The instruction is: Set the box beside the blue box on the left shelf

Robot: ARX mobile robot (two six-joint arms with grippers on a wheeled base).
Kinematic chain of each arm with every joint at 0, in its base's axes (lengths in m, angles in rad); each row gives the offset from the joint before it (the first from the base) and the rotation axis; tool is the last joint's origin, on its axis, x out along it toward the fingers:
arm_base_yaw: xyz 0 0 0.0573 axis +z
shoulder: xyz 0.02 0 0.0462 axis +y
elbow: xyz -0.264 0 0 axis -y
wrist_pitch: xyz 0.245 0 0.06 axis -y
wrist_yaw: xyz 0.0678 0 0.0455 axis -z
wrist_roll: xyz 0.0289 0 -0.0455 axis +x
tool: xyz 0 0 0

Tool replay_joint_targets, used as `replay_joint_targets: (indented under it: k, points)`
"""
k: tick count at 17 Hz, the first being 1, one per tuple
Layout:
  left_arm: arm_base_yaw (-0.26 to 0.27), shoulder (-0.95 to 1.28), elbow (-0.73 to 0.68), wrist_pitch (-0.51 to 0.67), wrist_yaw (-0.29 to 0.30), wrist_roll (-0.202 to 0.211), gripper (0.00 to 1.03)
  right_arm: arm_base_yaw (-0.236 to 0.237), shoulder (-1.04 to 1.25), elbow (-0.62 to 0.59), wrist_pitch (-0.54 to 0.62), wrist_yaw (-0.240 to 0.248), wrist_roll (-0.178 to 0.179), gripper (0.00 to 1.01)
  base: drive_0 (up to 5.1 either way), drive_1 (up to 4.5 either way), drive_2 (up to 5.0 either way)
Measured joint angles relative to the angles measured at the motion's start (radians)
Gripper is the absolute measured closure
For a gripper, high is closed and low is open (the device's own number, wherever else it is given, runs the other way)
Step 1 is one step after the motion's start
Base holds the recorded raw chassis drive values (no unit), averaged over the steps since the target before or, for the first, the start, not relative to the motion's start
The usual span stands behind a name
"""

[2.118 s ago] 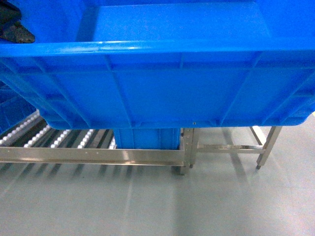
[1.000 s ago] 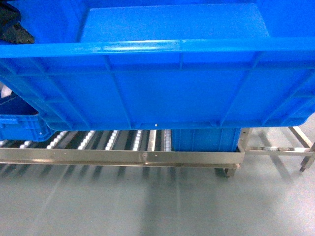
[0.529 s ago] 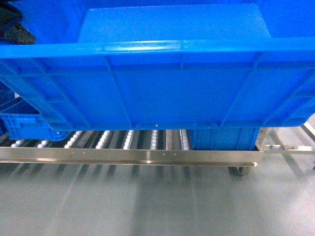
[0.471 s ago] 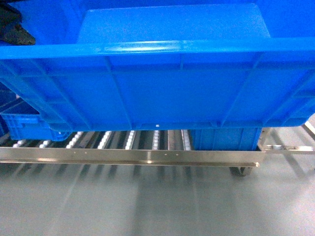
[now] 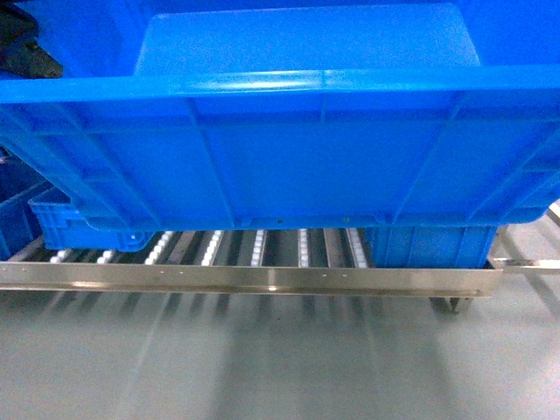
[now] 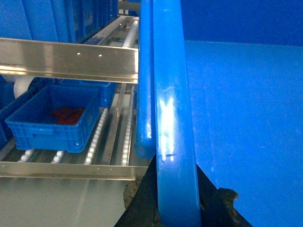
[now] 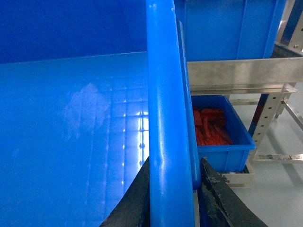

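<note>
Because each pincer clamps one end rim, the left pincer [image 6: 176, 208] and right pincer [image 7: 173, 194] shut astride opposite walls, the big blue crate [image 5: 289, 149] hangs level, held aloft in front of the roller shelf [image 5: 254, 278]. Going rightward: a small blue bin [image 6: 52, 118] with red parts, bare roller tracks [image 5: 280, 248], then another blue bin [image 7: 222, 137]. That open gap likely suits the set-down.

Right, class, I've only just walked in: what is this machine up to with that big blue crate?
The robot is carrying the box in both arms, held off the floor in front of the roller shelf. The left tool clamps one side rim and the right tool the opposite rim. On the roller deck sit a small blue bin and another blue bin, both holding red items, with bare rollers between them.
</note>
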Motion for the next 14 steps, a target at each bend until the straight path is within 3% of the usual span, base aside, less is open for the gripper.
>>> replay_joint_targets:
  k: [6,14]
  points:
    - [0.000,0.000,0.000,0.000,0.000,0.004,0.95,0.000,0.000,0.000,-0.004,0.001,0.001,0.82,-5.0,2.45,2.5]
    - [0.004,-0.002,0.000,-0.002,0.002,0.001,0.95,0.005,0.000,0.000,-0.003,0.003,0.000,0.82,0.0,0.00,0.0]
